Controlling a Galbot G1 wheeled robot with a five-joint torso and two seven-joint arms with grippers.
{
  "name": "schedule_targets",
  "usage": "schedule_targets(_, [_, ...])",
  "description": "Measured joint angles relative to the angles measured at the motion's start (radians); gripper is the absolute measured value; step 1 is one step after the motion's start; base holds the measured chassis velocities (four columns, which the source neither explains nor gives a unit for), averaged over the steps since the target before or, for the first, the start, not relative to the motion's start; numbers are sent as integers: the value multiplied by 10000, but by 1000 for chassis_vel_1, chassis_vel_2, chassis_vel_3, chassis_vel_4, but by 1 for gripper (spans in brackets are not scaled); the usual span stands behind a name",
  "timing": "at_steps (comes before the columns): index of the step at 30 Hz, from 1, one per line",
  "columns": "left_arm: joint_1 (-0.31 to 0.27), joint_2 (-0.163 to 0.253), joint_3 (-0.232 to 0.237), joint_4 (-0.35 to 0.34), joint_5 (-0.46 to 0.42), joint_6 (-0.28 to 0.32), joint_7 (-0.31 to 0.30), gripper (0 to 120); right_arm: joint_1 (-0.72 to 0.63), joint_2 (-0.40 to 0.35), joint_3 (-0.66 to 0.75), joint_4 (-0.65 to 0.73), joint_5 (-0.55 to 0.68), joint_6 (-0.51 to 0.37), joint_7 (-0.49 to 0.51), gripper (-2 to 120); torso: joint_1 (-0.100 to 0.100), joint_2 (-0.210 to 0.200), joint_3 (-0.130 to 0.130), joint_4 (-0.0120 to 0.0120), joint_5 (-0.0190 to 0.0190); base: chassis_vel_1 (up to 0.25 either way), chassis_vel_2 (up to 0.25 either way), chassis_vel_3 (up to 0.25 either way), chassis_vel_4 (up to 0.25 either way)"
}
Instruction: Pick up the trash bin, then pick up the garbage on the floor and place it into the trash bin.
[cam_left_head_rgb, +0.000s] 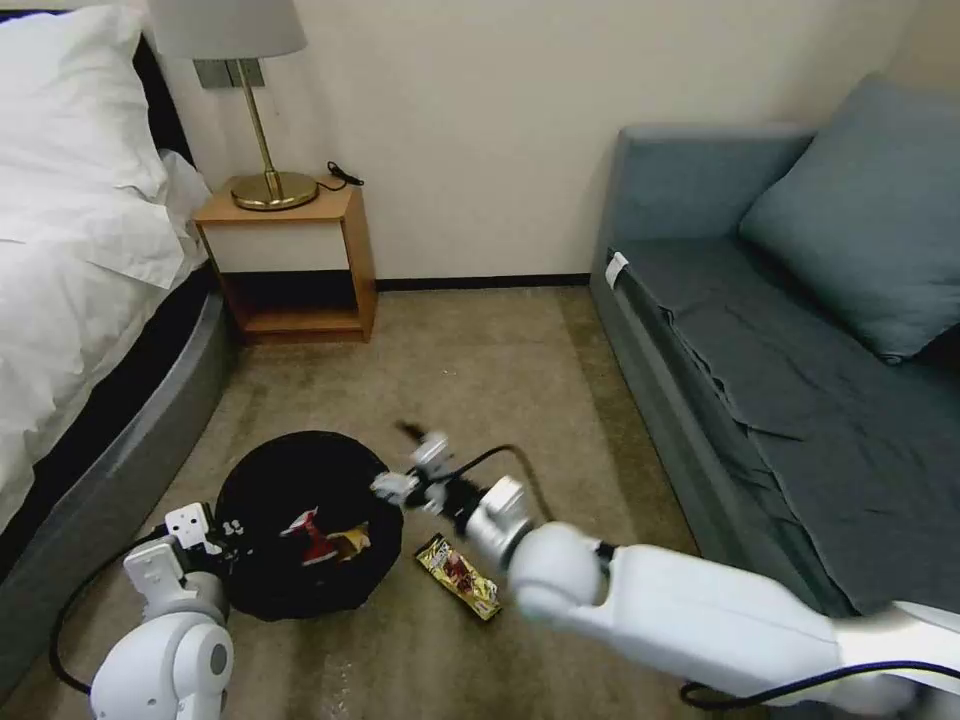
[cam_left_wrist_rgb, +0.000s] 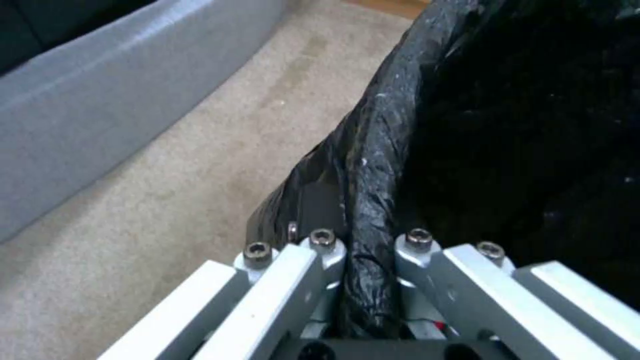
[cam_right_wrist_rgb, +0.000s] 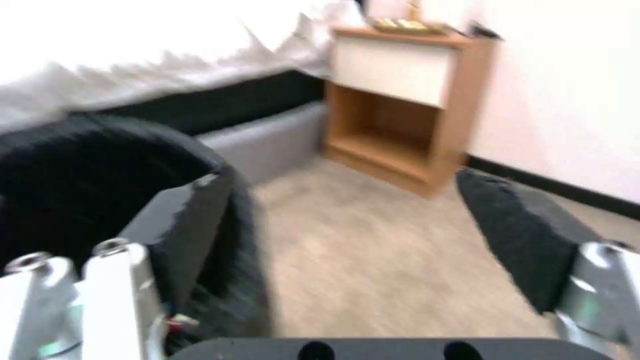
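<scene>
One gripper on each side is at work. Farthest left, the left gripper (cam_left_wrist_rgb: 363, 280) is clamped on the liner-wrapped rim of the trash bin (cam_left_head_rgb: 300, 470), which sits on the carpet (cam_left_head_rgb: 480, 370) beside the bed (cam_left_head_rgb: 70, 260). Inside the trash bin lie a red-white snack packet (cam_left_head_rgb: 310, 535) and a brownish wrapper (cam_left_head_rgb: 352, 542). Next rightward, the right gripper (cam_left_head_rgb: 415, 465) hovers at the bin's far rim with its fingers spread apart and nothing between them. Just right of the bin, touching nothing, the yellow-red candy wrapper (cam_left_head_rgb: 460, 577) lies flat on the carpet. Picking it up well likely means bringing the spread fingers straight down over the wrapper's narrow width and pressing into the carpet before closing, since a flat foil could slip, while the left arm holds the bin steady.
</scene>
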Motion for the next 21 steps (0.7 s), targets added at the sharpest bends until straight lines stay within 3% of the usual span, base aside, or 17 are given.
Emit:
schedule_targets(2, [39, 53, -49, -83, -68, 11, 3, 3, -107, -278, -63, -376, 6, 0, -77, 98, 0, -1, 0, -2, -1, 0, 0, 0, 0])
schedule_targets(8, [102, 127, -151, -183, -201, 37, 9, 3, -188, -342, -1274, -1463, -76, 211, -238, 100, 0, 0, 0, -1, -1, 0, 0, 0, 0])
schedule_targets(14, [168, 88, -164, -184, -224, 39, 9, 3, 533, 337, -3974, -3433, -81, 756, -504, 100, 0, -1, 0, 1, -1, 0, 0, 0, 0])
schedule_targets(21, [224, 34, -157, -148, -203, 7, 10, 3, 1316, 877, -5198, -4467, -24, 888, -851, 100, 0, 0, 0, 2, -1, 0, 0, 0, 0])
